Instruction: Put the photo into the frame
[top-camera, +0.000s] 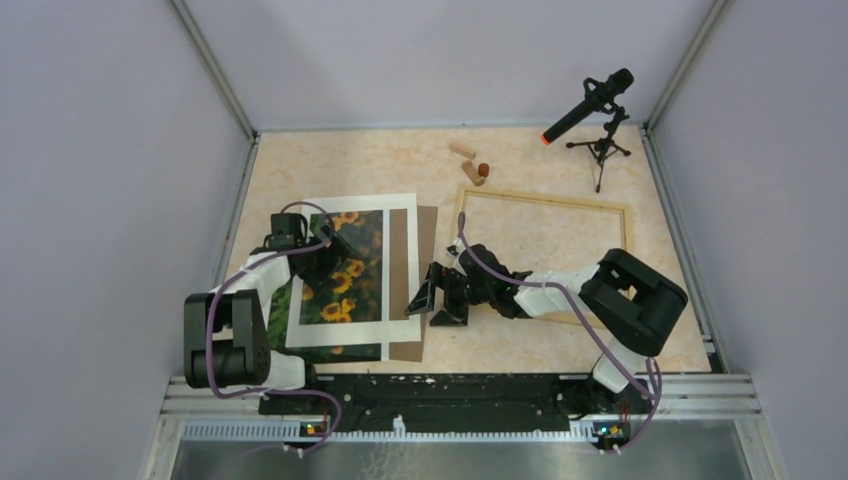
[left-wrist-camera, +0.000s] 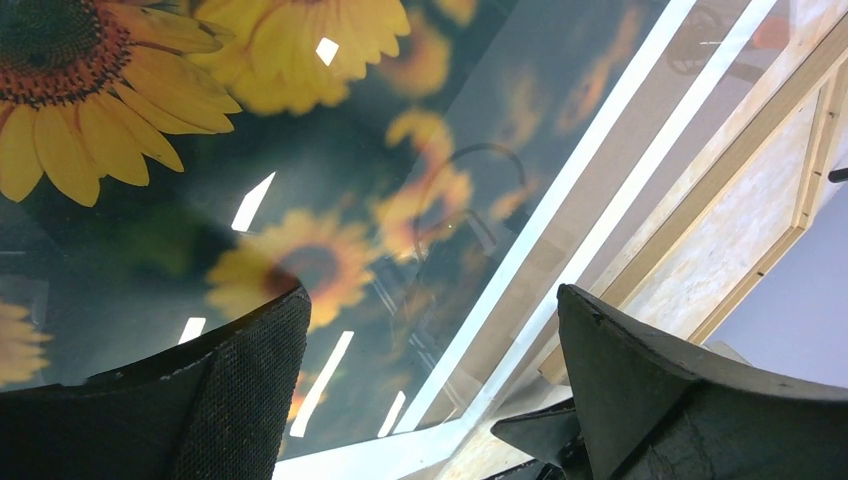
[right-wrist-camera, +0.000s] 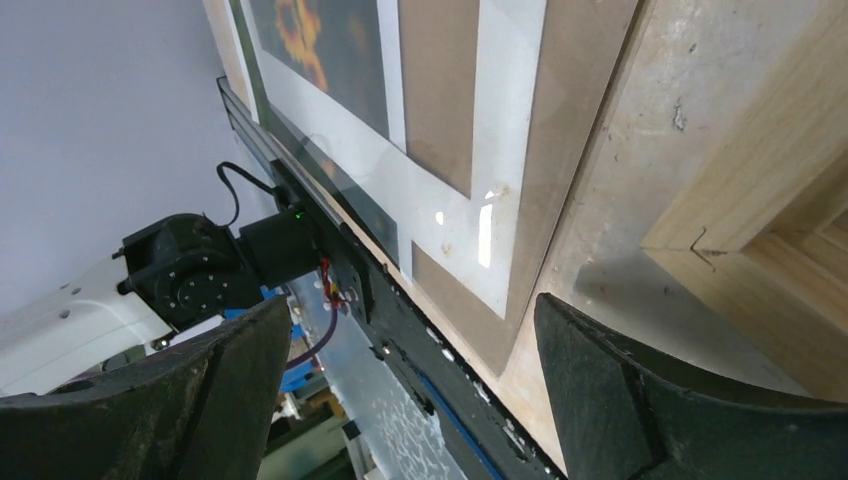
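- The photo (top-camera: 345, 265), one rectangular print of yellow-orange sunflowers on dark green, is lying flat to the left of the frame (top-camera: 545, 201). Its long axis is running away from the arms' bases, parallel to the frame's short rails. Its surface is shining and giving reflections.
- The frame, only one, is lying flat with its long axis going left to right. Its rails are narrow and of pale wood, and the table (top-camera: 350, 160) is showing through its opening.
- One white mat (top-camera: 370, 202) and one brown board (top-camera: 428, 260) are lying left of the frame. The photo is sitting at the mat's side farther from the frame.
- The left gripper (left-wrist-camera: 432, 300) is hanging over the photo, jaws wide apart, nothing between them.
- The right gripper (right-wrist-camera: 412, 305) is hanging just left of the frame's near-left corner, jaws apart, holding nothing.
- Small wooden cylinders (top-camera: 468, 160), two or three, are lying beyond the frame's far-left corner. One microphone (top-camera: 590, 105) is standing beyond its far-right corner.
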